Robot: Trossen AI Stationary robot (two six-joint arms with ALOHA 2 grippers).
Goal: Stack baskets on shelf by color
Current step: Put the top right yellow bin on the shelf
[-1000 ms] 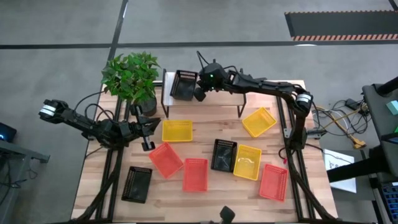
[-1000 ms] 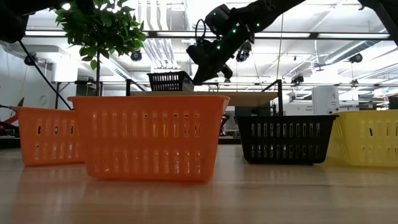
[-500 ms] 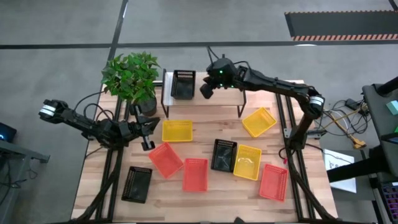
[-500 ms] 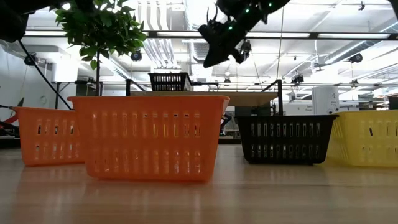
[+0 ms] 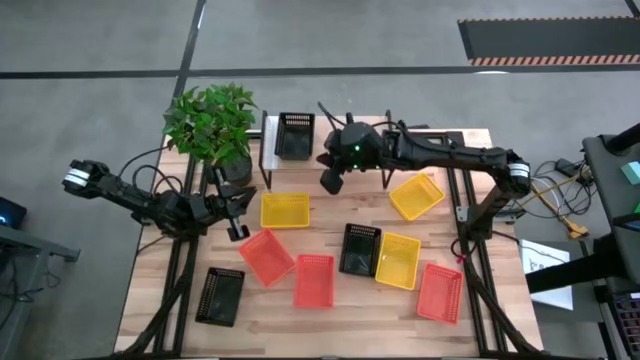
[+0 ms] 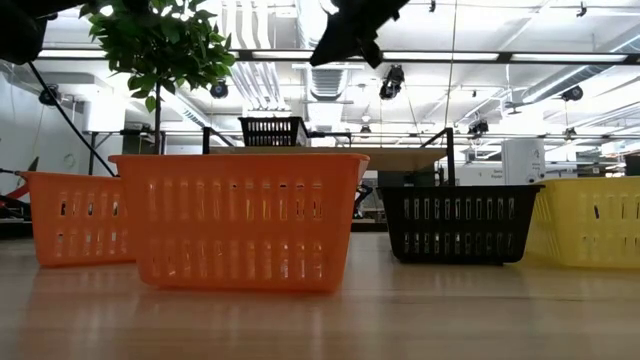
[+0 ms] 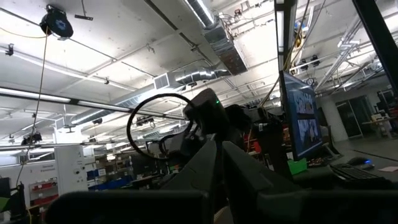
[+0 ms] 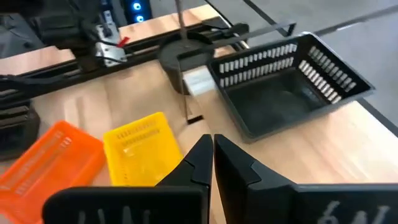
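One black basket [image 5: 294, 135] sits on the shelf [image 5: 360, 150], at its plant end. The other eight lie scattered on the table [image 5: 340, 310]. The right end effector [image 5: 329, 182] hangs empty above the shelf's front edge, fingers together; the left end effector [image 5: 236, 210], also closed, waits beside a yellow basket [image 5: 285, 210].

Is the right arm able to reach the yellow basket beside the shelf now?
Probably yes: the right gripper hangs shut and empty near that yellow basket, which lies open with nothing stacked in it.
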